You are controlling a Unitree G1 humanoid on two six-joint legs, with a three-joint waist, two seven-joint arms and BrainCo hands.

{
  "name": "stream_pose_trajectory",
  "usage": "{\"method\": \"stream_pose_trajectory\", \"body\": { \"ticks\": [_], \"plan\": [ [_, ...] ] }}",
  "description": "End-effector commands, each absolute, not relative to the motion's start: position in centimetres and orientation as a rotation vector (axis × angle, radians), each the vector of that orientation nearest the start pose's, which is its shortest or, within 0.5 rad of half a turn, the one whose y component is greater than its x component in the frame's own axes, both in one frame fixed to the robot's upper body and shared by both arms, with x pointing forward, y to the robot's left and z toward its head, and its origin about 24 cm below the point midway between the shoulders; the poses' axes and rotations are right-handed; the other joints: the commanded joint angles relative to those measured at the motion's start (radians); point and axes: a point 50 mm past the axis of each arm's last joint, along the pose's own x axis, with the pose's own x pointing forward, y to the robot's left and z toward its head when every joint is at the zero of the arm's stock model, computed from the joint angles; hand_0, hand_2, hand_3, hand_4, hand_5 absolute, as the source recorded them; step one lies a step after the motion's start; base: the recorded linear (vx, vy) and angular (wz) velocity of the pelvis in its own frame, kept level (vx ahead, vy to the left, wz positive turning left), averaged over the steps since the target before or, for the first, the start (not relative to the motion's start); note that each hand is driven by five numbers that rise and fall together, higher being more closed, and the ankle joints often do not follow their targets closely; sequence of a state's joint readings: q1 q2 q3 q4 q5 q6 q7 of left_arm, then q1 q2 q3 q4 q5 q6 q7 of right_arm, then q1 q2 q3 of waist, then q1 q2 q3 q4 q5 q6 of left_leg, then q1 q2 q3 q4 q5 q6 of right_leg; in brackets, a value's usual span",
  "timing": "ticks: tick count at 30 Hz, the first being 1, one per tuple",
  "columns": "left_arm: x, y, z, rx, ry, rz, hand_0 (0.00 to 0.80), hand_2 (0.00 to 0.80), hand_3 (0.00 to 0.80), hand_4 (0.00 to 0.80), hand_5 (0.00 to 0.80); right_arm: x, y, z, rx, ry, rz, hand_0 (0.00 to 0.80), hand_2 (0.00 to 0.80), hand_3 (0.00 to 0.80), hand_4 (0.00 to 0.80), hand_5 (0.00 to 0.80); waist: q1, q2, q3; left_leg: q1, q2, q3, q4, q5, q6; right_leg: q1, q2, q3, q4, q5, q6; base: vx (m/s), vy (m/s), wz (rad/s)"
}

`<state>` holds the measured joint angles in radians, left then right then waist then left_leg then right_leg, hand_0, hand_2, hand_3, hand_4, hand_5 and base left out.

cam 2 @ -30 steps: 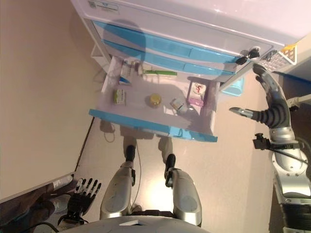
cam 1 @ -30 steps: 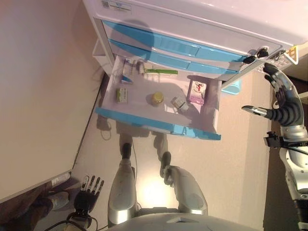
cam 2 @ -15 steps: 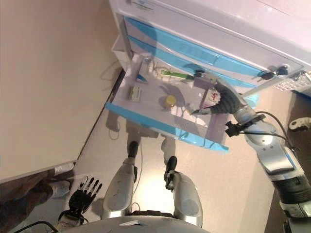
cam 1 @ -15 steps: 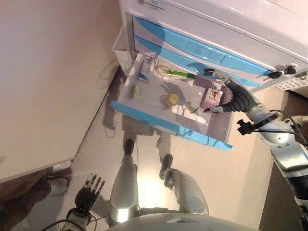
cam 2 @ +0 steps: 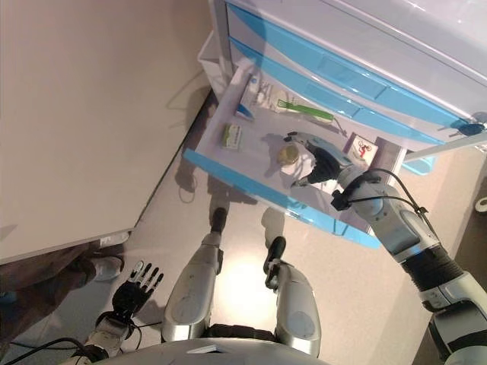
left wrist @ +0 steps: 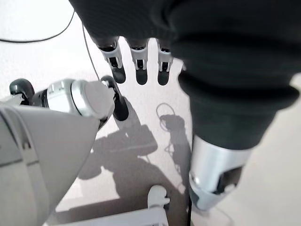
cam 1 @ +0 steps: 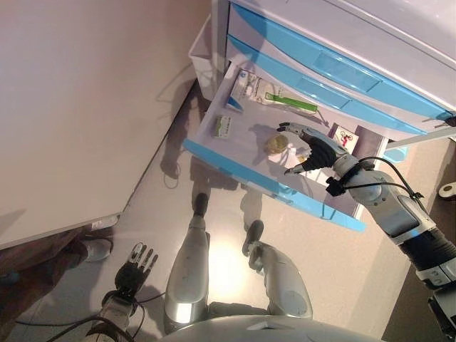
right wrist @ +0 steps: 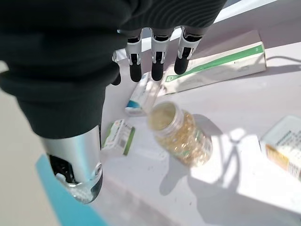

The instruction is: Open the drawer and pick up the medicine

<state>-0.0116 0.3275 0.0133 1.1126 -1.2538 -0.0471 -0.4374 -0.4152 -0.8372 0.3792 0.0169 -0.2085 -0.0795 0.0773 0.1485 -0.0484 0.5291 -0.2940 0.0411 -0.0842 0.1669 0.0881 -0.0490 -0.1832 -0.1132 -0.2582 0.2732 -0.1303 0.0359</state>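
Observation:
The drawer (cam 1: 242, 174), white inside with a blue front, stands pulled out of the cabinet (cam 1: 342, 43). In it lies a small clear bottle of yellow capsules (cam 1: 276, 144), also shown close up as the bottle (right wrist: 181, 134). My right hand (cam 1: 313, 149) hovers open just right of and above the bottle, its fingers (right wrist: 153, 61) straight and holding nothing. Around the bottle lie a long green-and-white box (right wrist: 216, 66), a small green box (right wrist: 117, 136), a blue-and-white box (right wrist: 141, 99) and a pink box (cam 1: 344, 137). My left hand (cam 1: 135, 267) hangs open at the lower left, over the floor.
Two shut blue drawers (cam 1: 320, 68) sit above the open one. A beige wall (cam 1: 85, 107) runs along the left, with a white bin (cam 1: 203, 53) between it and the cabinet. A person's shoe (cam 1: 96, 249) shows by the wall's foot.
The camera has shifted. My right hand has come from beside the cabinet's right corner into the open drawer and now sits by the bottle. The left hand still hangs.

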Motion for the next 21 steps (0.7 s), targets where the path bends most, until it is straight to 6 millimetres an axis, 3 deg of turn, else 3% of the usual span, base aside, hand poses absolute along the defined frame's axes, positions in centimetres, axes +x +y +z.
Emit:
{"method": "stream_pose_trajectory", "body": {
  "ticks": [1,12,21],
  "plan": [
    [13.4,26.9,-12.5,-0.874,0.586,0.403,0.000,0.000,0.000,0.000,0.000,30.6,-17.9,15.8,-1.140,-0.404,0.343,0.000,0.000,0.000,0.000,0.000,0.001,-0.007,-0.021,-0.032,-0.019,0.014,0.096,-0.116,0.002,-0.034,-0.038,0.028,-0.050,0.098,0.050,0.000,0.000,0.00],
    [13.9,26.1,-12.5,-0.882,0.590,0.381,0.000,0.000,0.000,0.000,0.000,32.2,-19.7,14.4,-1.207,-0.352,0.173,0.000,0.000,0.000,0.000,0.000,0.006,0.014,-0.010,-0.042,-0.026,0.017,0.100,-0.112,0.007,-0.060,-0.047,0.024,-0.035,0.103,0.048,-0.006,0.008,0.02],
    [14.0,25.5,-12.7,-0.891,0.601,0.364,0.000,0.000,0.000,0.000,0.000,32.9,-20.1,13.5,-1.181,-0.305,0.152,0.000,0.000,0.000,0.000,0.000,0.012,0.028,-0.011,-0.041,-0.033,0.017,0.099,-0.109,0.008,-0.071,-0.057,0.018,-0.023,0.101,0.043,-0.001,0.003,0.01]
  ]
}}
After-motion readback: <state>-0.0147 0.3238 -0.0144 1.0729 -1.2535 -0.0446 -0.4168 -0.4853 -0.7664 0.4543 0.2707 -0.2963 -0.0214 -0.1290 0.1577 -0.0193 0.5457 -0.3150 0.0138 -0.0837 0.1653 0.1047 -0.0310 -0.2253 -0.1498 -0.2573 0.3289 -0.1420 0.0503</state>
